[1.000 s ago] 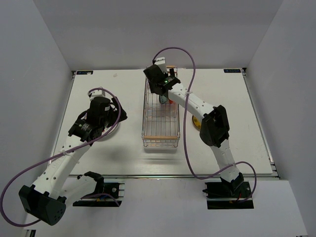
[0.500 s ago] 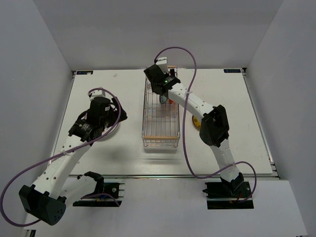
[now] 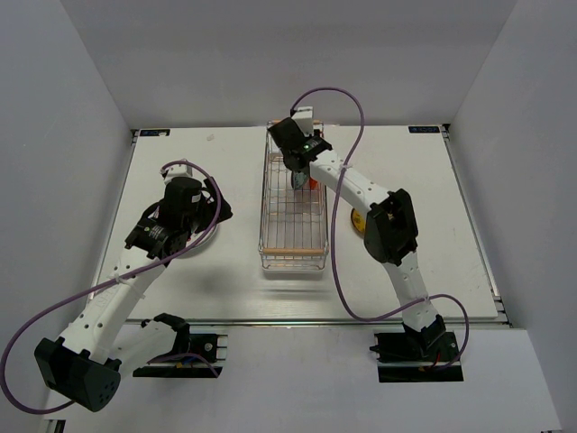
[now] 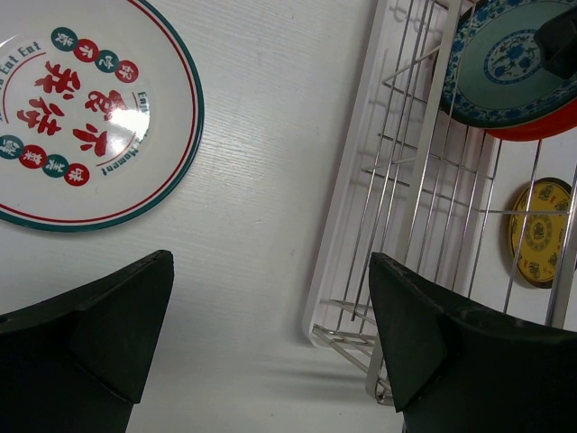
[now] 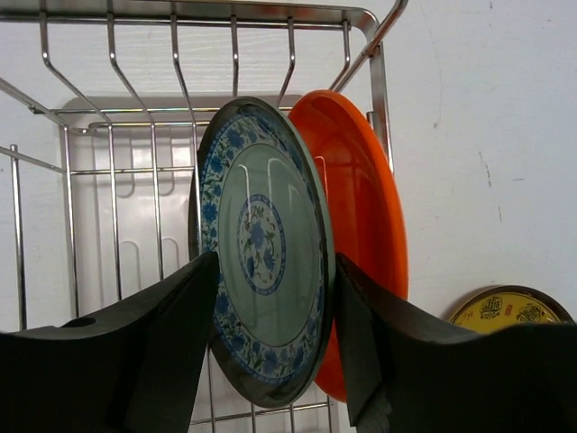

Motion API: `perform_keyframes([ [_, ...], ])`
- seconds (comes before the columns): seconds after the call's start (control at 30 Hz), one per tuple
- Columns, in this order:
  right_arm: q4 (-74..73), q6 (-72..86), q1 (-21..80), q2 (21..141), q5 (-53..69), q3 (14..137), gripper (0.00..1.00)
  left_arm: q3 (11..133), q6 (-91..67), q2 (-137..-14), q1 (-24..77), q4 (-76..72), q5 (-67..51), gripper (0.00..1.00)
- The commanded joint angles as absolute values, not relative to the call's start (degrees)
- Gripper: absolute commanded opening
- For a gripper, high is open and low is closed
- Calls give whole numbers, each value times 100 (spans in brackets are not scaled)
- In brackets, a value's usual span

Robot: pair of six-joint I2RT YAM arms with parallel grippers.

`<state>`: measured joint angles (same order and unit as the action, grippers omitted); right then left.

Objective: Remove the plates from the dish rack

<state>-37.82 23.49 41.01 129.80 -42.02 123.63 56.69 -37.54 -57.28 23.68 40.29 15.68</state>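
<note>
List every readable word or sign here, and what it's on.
"Eat": small curved print on the white plate outside the dish rack.
"Moment": same print, less sure.
Red Chinese characters and coloured dots there: unreadable to me.
Patterns only: grey-teal plate, orange plate, yellow plate.

white table (image 3: 225,271) enclosed by plain pale grey walls (image 3: 225,63)

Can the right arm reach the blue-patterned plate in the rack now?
Probably yes: the right gripper has open fingers flanking the blue-patterned plate; the orange plate close behind may crowd one finger.
</note>
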Motion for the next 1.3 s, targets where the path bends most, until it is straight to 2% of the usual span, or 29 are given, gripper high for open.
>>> perform_keyframes([
  [0.0, -3841, 2566, 4017, 12867, -4219, 12287, 57, 5625, -3797, -5687, 2338, 4008, 1626, 98],
  [0.07, -3789, 2558, 4017, 12815, -4236, 12261, 50, 5625, -3788, -5669, 2338, 3990, 1626, 98],
  [0.1, -3753, 2523, 4008, 12780, -4236, 12235, 41, 5625, -3797, -5669, 2338, 3990, 1617, 98],
  [0.2, -3700, 2496, 3999, 12701, -4306, 12226, 30, 5634, -3788, -5643, 2338, 3990, 1626, 98],
  [0.4, -3516, 2356, 4016, 12463, -4500, 12225, 16, 5616, -3788, -5581, 2338, 3981, 1626, 98],
  [0.53, -3366, 2180, 4034, 12218, -4631, 12234, 2, 5634, -3788, -5563, 2338, 3938, 1609, 98],
  [0.9, -3085, 1714, 4069, 11602, -4878, 12252, 0, 5616, -3788, -5546, 2338, 3937, 1626, 98],
  [1.13, -2900, 1845, 3921, 10725, -4272, 11848, 0, 5756, -3788, -5581, 2338, 4095, 1749, 98],
  [1.2, -2953, 1968, 3676, 10382, -3939, 11620, 2, 5827, -3779, -5581, 2338, 4175, 1837, 98],
  [1.27, -2875, 2240, 3499, 10109, -3562, 11078, 0, 5897, -3762, -5598, 2338, 4149, 1820, 98],
])
